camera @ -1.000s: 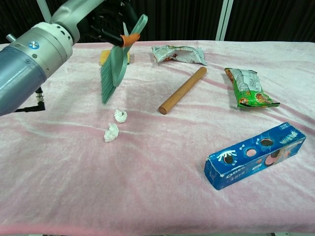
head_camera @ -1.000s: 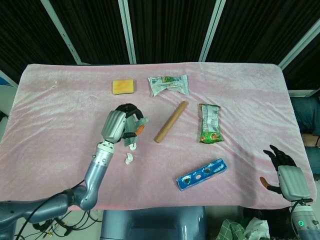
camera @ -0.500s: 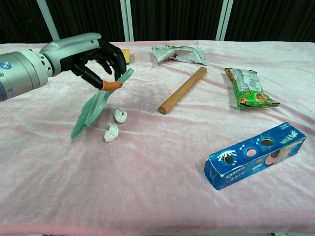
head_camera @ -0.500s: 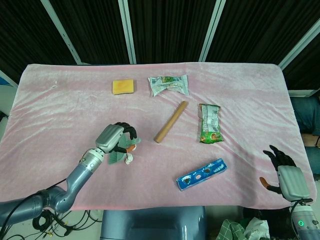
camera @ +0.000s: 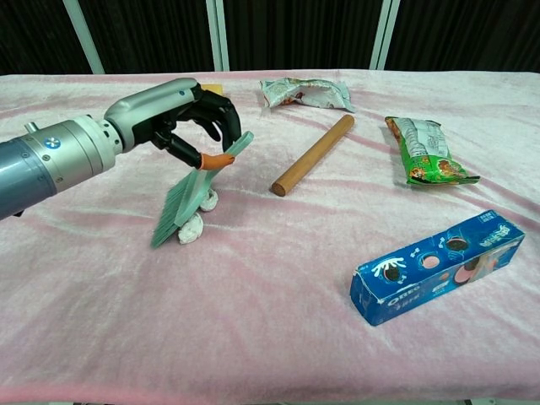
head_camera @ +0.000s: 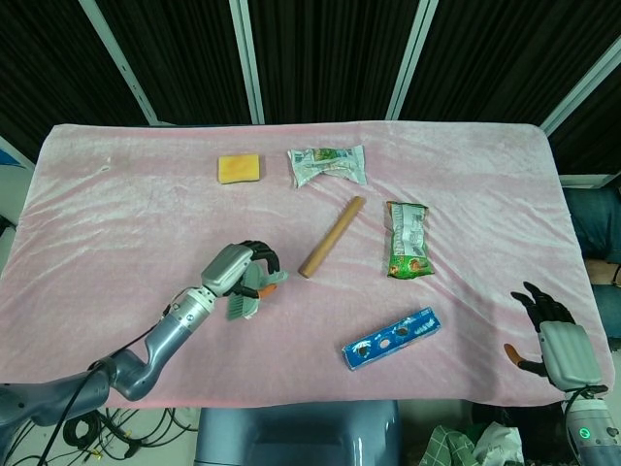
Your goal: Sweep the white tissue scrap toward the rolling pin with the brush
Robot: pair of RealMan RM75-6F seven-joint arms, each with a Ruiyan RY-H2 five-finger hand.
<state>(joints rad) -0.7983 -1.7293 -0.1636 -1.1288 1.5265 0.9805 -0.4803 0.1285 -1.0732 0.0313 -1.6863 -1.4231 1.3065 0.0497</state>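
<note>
Gripping a green plastic hand brush (camera: 190,191) by its handle, the robot's left hand (camera: 181,110) clamps its dark fingers (camera: 221,105) around it and tilts the bristles down onto the pink cloth-covered counter (camera: 253,337). Two crumpled white tissue scraps (camera: 192,226) lie touching the bristles. The wooden rolling pin (camera: 313,154) rests near, to their right, with a green snack bag (camera: 422,152) and a blue cookie box (camera: 439,266) beyond. At far right, the right hand (head_camera: 555,335) hangs off the counter edge, fingers spread, holding nothing.
</note>
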